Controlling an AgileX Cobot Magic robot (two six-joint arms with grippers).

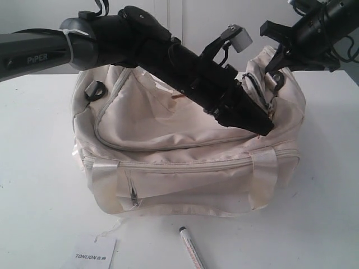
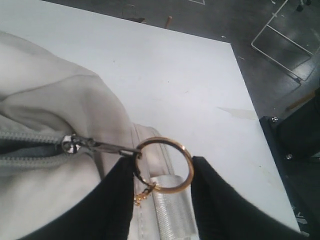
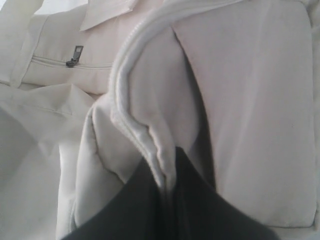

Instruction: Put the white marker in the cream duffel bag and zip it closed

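Observation:
The cream duffel bag [image 1: 185,168] stands in the middle of the table. On the table in front of it lies the white marker [image 1: 190,249], held by nothing. My left gripper [image 1: 263,126] reaches across the bag top to its right end. There its fingertips [image 2: 162,167] press on both sides of the gold ring [image 2: 162,140] of the zipper pull. The slider [image 2: 72,144] sits beside it, and the two tooth rows on its far side are parted. My right gripper [image 1: 277,59] is shut on a piped fabric edge [image 3: 150,135] at the bag's right end.
A white paper tag printed TONLION [image 1: 95,255] lies on the table front left of the marker. The table's edge [image 2: 245,100] runs close past the bag's right end, with dark floor and a wire rack [image 2: 285,45] beyond. A front pocket zipper pull [image 3: 76,55] shows on the bag.

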